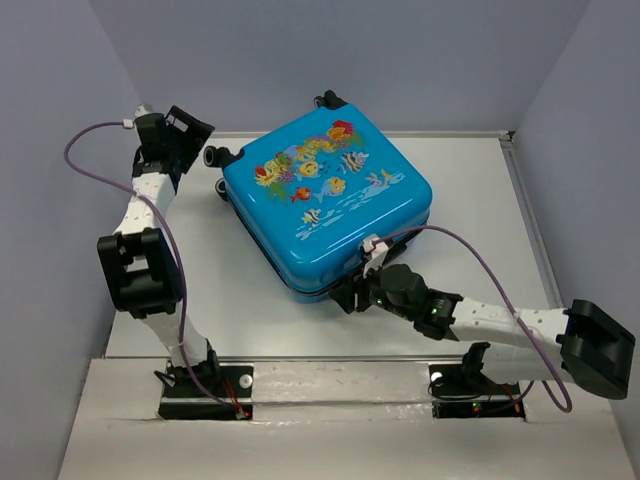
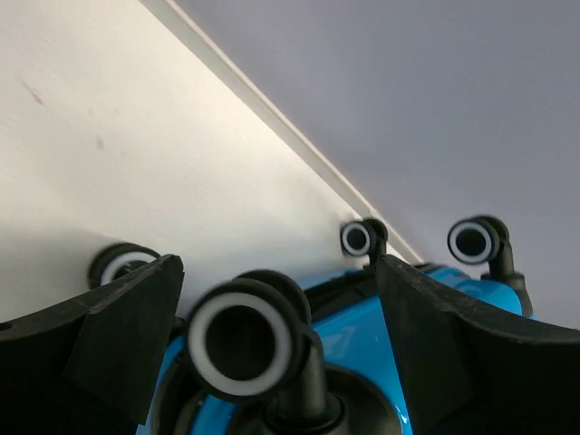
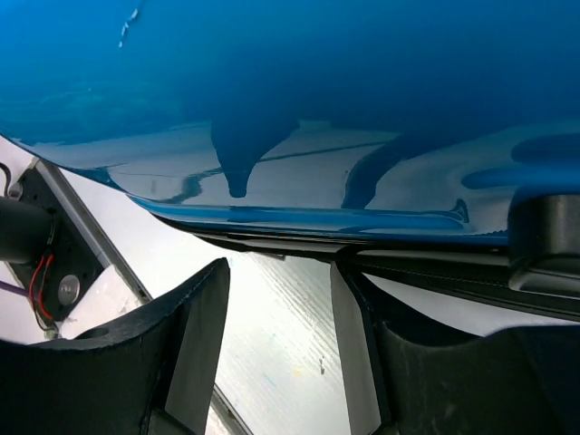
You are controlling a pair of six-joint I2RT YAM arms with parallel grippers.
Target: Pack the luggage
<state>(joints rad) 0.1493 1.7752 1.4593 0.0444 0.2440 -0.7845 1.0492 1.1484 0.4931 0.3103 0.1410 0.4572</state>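
The luggage (image 1: 325, 205), a bright blue hard-shell suitcase, lies flat and closed in the middle of the table with its fish print facing up. Its black-and-white wheels (image 1: 215, 157) point to the far left. My left gripper (image 1: 197, 140) is open beside those wheels. In the left wrist view one wheel (image 2: 243, 340) sits between the spread fingers (image 2: 127, 335), and none of them touch it. My right gripper (image 1: 352, 292) is half open at the suitcase's near corner. In the right wrist view the blue shell (image 3: 290, 109) and its seam are just above the fingers (image 3: 195, 335), with only table between them.
Grey walls enclose the white table (image 1: 470, 200) on the left, back and right. A raised rim (image 1: 512, 140) runs along the right and far edges. Purple cables (image 1: 500, 290) loop from both arms. The arm bases (image 1: 205, 390) stand at the near edge.
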